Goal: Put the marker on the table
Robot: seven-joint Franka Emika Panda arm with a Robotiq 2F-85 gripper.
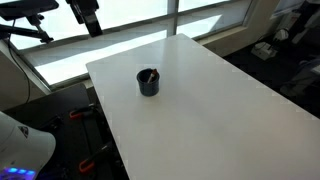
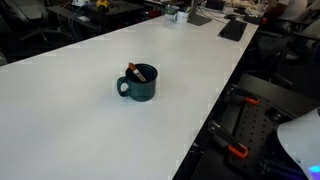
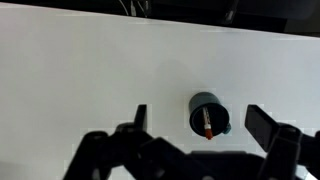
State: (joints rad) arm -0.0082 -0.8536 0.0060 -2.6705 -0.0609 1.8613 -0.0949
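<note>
A white worktop (image 1: 225,95) stands by bright windows (image 1: 130,25). The marker (image 2: 133,70) leans steeply in a dark cup (image 2: 142,88), orange end up. The gripper (image 3: 200,118) hangs above, wide open, empty.
</note>
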